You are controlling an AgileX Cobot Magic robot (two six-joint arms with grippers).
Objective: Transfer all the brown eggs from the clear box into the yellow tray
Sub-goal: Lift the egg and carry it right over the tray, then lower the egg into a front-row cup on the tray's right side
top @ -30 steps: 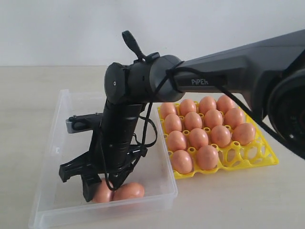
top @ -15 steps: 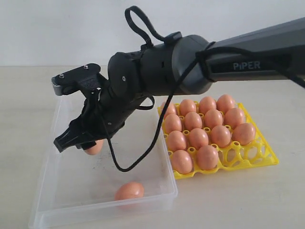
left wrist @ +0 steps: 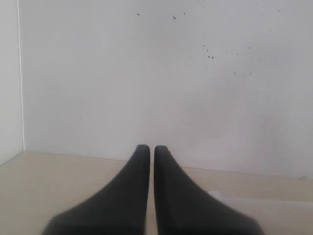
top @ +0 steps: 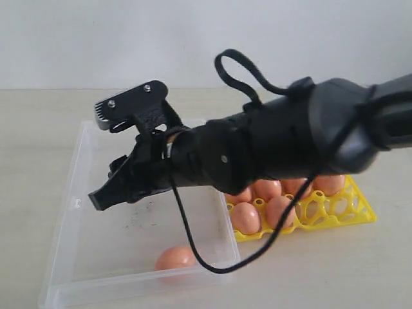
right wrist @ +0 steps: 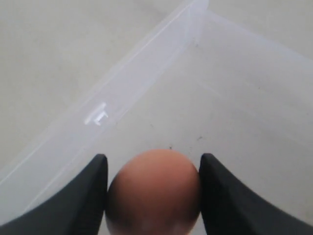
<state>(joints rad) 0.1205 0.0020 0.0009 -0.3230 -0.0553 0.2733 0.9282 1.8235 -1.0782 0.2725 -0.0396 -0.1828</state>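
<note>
My right gripper [right wrist: 153,157] is shut on one brown egg [right wrist: 154,192], held above the floor of the clear box [right wrist: 146,54]. In the exterior view that gripper [top: 108,188] hangs over the left part of the clear box [top: 69,199], and its fingers hide the held egg. A second brown egg [top: 175,258] lies loose near the box's front wall. The yellow tray [top: 351,209] stands to the right of the box, mostly hidden behind the arm, and several of its eggs [top: 246,217] show. My left gripper [left wrist: 147,149] is shut and empty, facing a wall.
The right arm's thick black forearm [top: 302,141] and a loose cable loop [top: 193,248] stretch across the tray and the box's right side. Dark smudges [top: 138,222] mark the box floor. Bare tan table [top: 309,270] lies in front of the tray.
The right gripper took one of two eggs at the box's front wall and lifted it away. Its wrist has since levelled out, and the arm now hides most of the tray.
</note>
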